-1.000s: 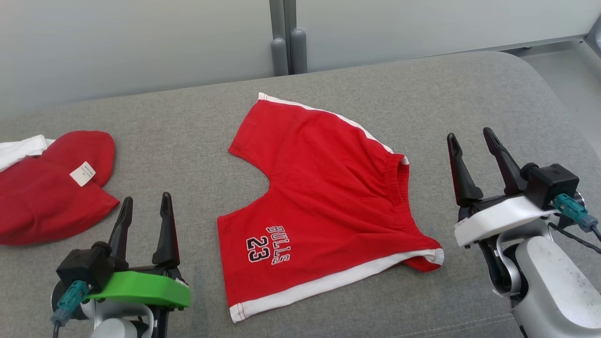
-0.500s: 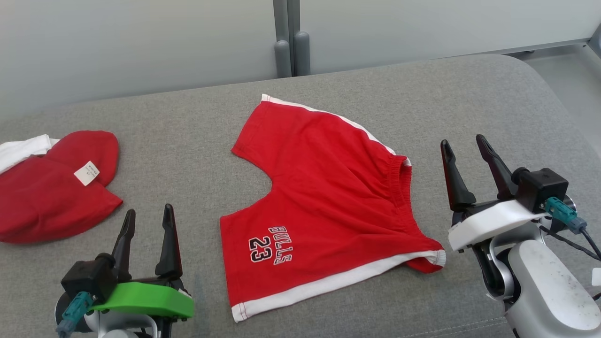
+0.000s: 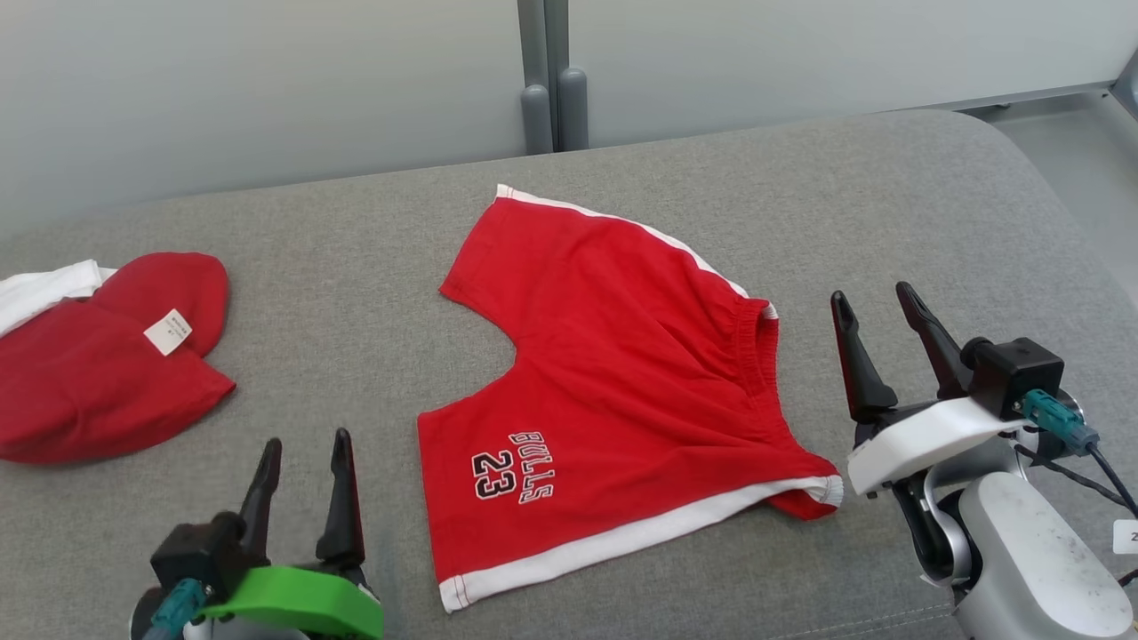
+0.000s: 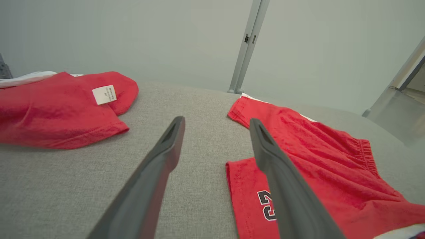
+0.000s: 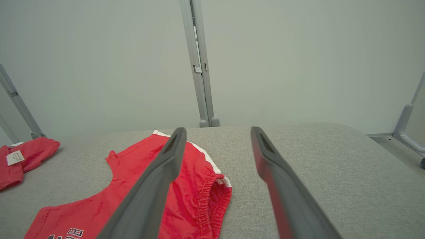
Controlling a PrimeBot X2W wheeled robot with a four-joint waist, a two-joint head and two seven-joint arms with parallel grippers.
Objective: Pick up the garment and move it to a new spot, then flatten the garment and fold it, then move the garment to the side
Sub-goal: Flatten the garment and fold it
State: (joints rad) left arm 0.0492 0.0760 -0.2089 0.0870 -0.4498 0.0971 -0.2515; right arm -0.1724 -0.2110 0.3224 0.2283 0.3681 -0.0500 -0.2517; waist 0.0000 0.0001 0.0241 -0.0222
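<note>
The garment (image 3: 613, 382) is a pair of red shorts with white side stripes and "BULLS 23" on one leg, spread flat on the grey cushion; it also lies at the right in the left wrist view (image 4: 315, 162) and lower left in the right wrist view (image 5: 139, 189). My left gripper (image 3: 304, 440) is open near the cushion's front edge, left of the shorts' printed leg, nothing between its fingers (image 4: 215, 124). My right gripper (image 3: 871, 298) is open just right of the elastic waistband, empty (image 5: 217, 131).
A second red garment (image 3: 98, 364) with a white label and a white piece beside it lies at the far left of the cushion. A grey wall with a vertical post (image 3: 542, 80) runs behind. The cushion's right end (image 3: 1022, 178) rounds off toward the floor.
Both grippers have drawn back toward the front edge of the cushion, the left one also shifting right. The shorts have stayed put; the head view has shifted slightly.
</note>
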